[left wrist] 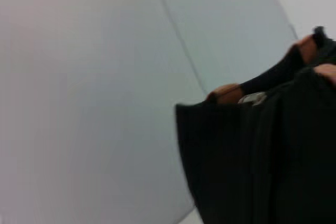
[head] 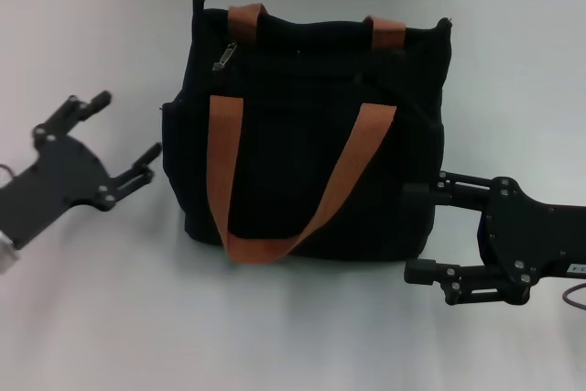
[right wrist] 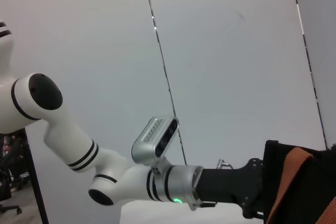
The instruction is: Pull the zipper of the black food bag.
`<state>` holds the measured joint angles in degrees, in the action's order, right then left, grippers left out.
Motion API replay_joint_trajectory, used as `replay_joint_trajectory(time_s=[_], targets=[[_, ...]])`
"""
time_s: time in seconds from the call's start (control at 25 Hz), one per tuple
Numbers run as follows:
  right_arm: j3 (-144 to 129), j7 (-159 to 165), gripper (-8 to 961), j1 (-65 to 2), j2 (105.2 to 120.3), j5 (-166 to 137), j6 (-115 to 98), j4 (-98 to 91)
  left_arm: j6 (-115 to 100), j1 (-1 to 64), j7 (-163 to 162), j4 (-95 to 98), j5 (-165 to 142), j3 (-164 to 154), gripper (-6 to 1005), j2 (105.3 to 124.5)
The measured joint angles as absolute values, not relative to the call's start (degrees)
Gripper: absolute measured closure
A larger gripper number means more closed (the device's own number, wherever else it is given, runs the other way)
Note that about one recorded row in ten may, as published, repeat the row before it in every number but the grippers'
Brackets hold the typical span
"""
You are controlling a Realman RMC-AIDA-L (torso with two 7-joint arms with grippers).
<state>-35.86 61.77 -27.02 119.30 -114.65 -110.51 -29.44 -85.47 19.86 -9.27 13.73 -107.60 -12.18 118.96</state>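
The black food bag [head: 311, 135] stands upright mid-table, one orange-brown handle [head: 275, 180] hanging down its front. The zipper [head: 225, 56], a small silver tab, hangs near the bag's upper left corner and also shows in the left wrist view as a zipper [left wrist: 254, 98] on the bag [left wrist: 262, 161]. My left gripper [head: 122, 131] is open, just left of the bag and apart from it. My right gripper [head: 419, 232] is open at the bag's lower right corner, its upper finger against the bag's side.
The white table [head: 293, 336] surrounds the bag. A grey wall runs behind its far edge. The right wrist view shows my left arm [right wrist: 105, 171] reaching toward a corner of the bag [right wrist: 302, 187].
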Motion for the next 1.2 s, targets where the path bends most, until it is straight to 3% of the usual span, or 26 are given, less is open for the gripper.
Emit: replay_joint_trajectory(time_s=[0.6, 1.08, 1.2], targets=[[-35.86, 61.97, 137, -27.4, 119.23, -113.36, -110.17, -28.87, -83.38, 25.94, 14.85, -1.03, -107.17, 2.29, 189, 119.04], [-35.13, 61.62, 137, -26.69, 119.25, -113.11, -110.12, -28.83, -88.61, 23.42, 22.22, -4.36, -107.54, 6.13, 191, 119.01], [-35.08, 61.61, 136, -26.64, 119.26, -113.11, -110.12, -28.83, -89.26, 23.33, 23.42, -4.46, -107.9, 5.92, 407, 119.0]])
